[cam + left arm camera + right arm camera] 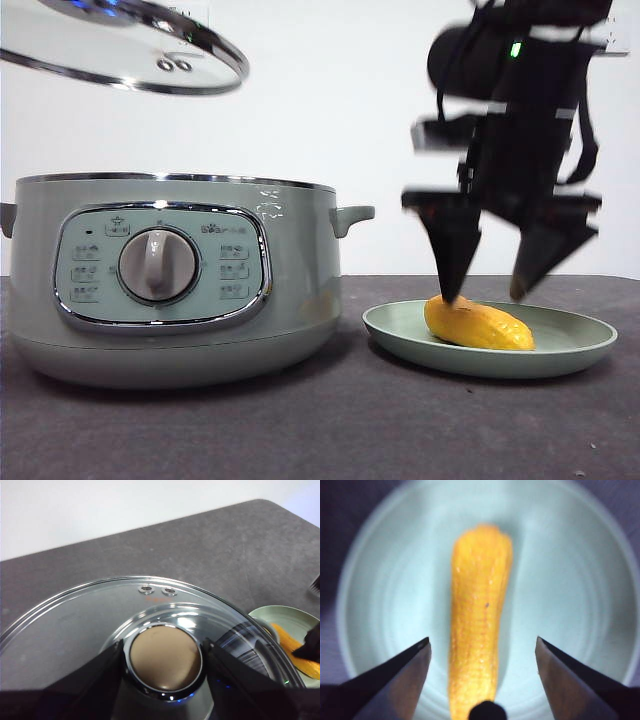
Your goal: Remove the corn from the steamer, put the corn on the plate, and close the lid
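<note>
1. Hovering just above the plate, the right gripper (pixel 487 295) has its two black jaws spread wide, one on each side of the small yellow-orange cob of corn (pixel 480 325), which lies flat in the shallow round pale green plate (pixel 580 355).
2. The left gripper (pixel 165 655) pinches the knob of the domed glass lid with its chrome rim (pixel 150 60), held high over the large round sage-green steamer (pixel 290 310).
3. Lifting the right arm straight up looks wisest, so neither jaw tip nudges the cob.
4. The lid should descend level and centred on the chrome rim; the plate sits just beside the pot, leaving little side room.
</note>
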